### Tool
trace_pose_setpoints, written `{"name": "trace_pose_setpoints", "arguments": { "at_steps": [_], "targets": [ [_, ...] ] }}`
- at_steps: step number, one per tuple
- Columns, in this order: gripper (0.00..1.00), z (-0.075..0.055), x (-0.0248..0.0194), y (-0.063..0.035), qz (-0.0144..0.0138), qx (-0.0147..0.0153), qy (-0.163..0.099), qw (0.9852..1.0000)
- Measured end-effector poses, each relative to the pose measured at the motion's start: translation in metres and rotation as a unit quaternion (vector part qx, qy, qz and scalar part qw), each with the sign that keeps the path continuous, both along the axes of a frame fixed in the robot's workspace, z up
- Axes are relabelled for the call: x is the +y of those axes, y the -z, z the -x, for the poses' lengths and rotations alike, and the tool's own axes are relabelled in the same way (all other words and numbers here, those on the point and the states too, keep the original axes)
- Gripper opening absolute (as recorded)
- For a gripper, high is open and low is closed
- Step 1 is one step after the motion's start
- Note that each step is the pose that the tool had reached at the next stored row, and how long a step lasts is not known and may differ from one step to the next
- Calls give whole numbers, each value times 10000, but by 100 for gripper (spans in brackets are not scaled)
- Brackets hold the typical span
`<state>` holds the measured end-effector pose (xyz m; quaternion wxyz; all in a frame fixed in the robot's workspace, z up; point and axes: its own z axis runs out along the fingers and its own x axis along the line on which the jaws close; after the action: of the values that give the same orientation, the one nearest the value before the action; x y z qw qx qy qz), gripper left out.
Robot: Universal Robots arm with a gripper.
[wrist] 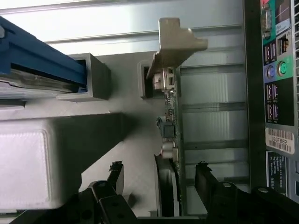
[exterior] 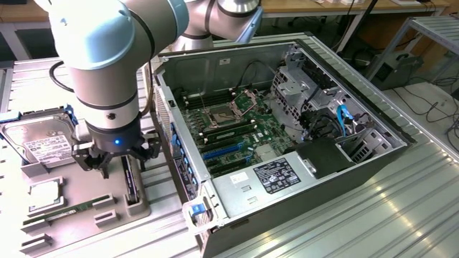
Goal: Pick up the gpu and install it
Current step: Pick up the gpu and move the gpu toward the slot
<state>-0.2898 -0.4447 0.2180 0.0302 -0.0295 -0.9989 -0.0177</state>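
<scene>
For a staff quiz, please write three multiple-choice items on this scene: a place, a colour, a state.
1. Where is the gpu? A in the computer case; B on edge in the grey tray; C on the floor.
2. The frame around the hard drive is: A red; B yellow; C blue.
3. The gripper is: A open; B shut on the gpu; C shut, empty.
Answers: 1 B, it stands in a tray slot; 2 C, blue bars border the drive; 3 A, its fingers flank the card with gaps.
</scene>
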Motion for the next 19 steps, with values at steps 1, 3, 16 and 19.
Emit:
{"name": "trace_pose_setpoints", "arguments": {
  "at_steps": [1, 3, 16, 19],
  "targets": [
    [72, 0, -26, 3, 0, 0, 0, 10000],
    [72, 0, -56, 7, 0, 0, 0, 10000],
    [71, -10, -65, 12, 16, 0, -1, 10000],
    [64, -17, -65, 11, 17, 0, -1, 10000]
  ]
}}
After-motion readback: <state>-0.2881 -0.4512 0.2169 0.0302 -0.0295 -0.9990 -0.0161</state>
